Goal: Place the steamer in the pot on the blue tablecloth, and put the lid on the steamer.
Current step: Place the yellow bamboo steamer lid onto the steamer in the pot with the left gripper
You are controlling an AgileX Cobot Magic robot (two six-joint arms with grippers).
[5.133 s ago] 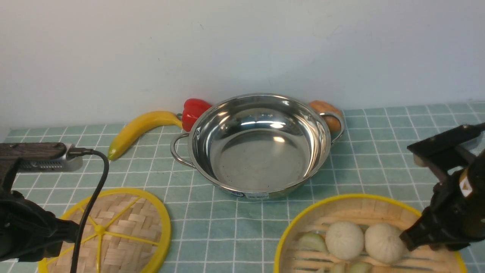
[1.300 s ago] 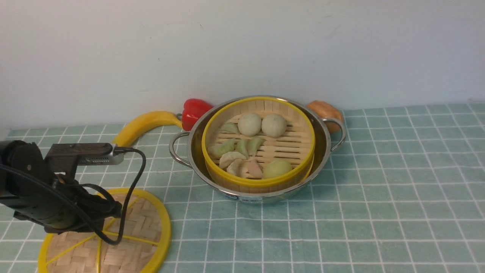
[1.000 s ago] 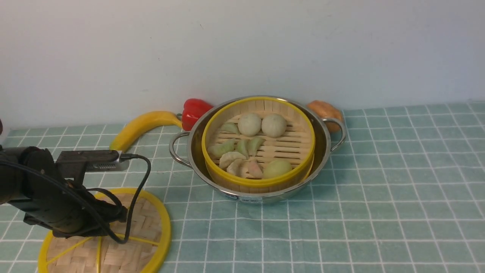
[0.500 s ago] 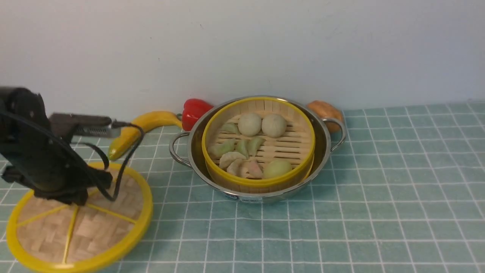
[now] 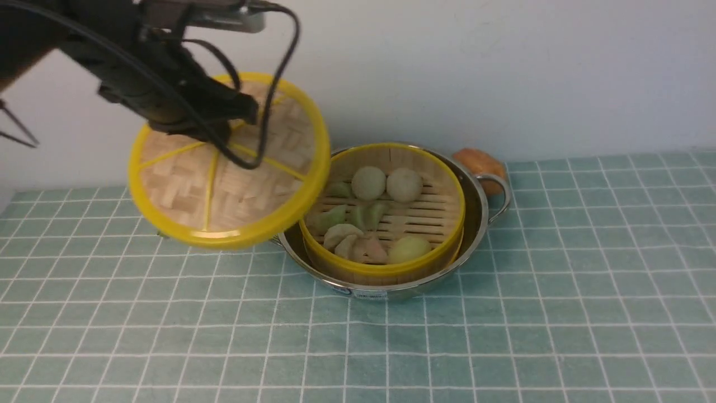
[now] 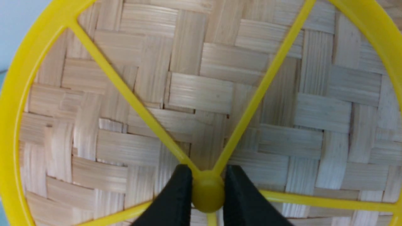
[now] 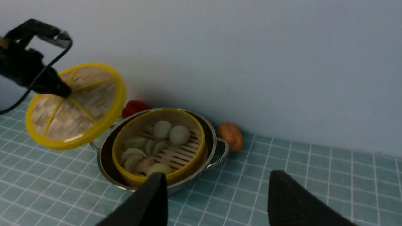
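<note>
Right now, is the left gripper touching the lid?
Touching. The left wrist view shows the left gripper pinching the lid by its yellow centre knob, fingers against both sides.

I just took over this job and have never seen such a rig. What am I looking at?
It is a robot with two arms, each ending in a claw. The wide picture looks forward from between them; the other two come from wrist cameras. On the blue tablecloth stands the pot, with the steamer of buns and dumplings inside. The left claw grips the lid by its centre knob, raised and tilted, left of the pot. The right claw is open, empty.
</note>
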